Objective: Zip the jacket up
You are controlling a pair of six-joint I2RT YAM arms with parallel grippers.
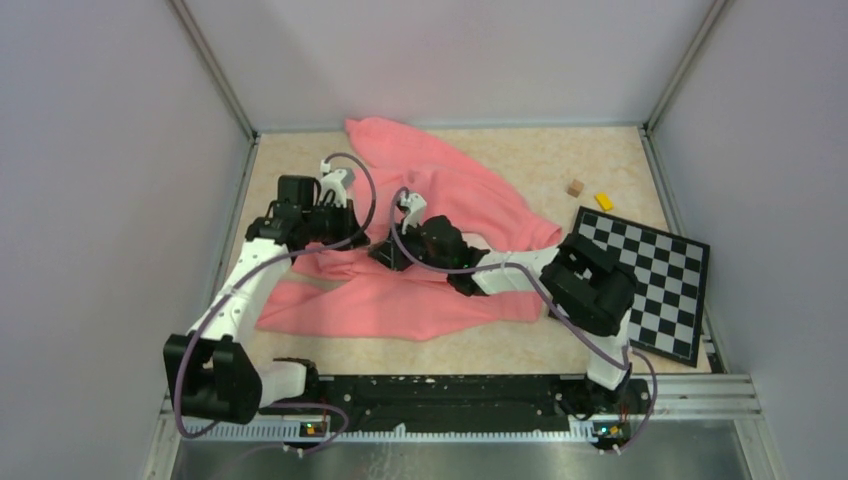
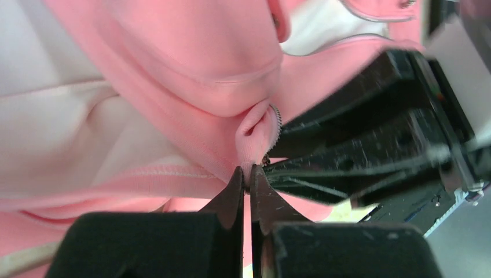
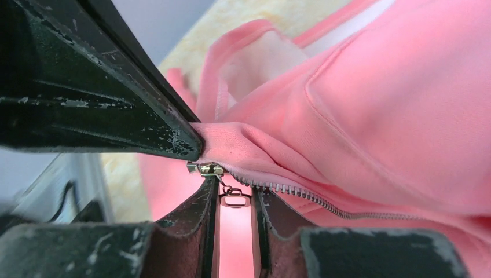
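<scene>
The salmon-pink jacket [image 1: 440,190] lies crumpled across the middle of the table. My left gripper [image 2: 248,174] is shut on a fold of its fabric beside the zipper's end, and its black finger [image 3: 116,110] fills the upper left of the right wrist view. My right gripper [image 3: 235,194] meets it from the right. Its jaws stand narrowly apart with the metal zipper pull [image 3: 235,200] between them, touching both pads. The slider [image 3: 209,169] sits just above the pull. Zipper teeth [image 3: 312,200] run off to the right. Both grippers [image 1: 370,235] come together over the jacket's lower part.
A black-and-white checkerboard [image 1: 645,280] lies at the right under the right arm's elbow. A small wooden block [image 1: 575,187] and a yellow block [image 1: 604,200] sit behind it. Grey walls enclose the table, and a metal rail [image 1: 450,400] runs along the near edge.
</scene>
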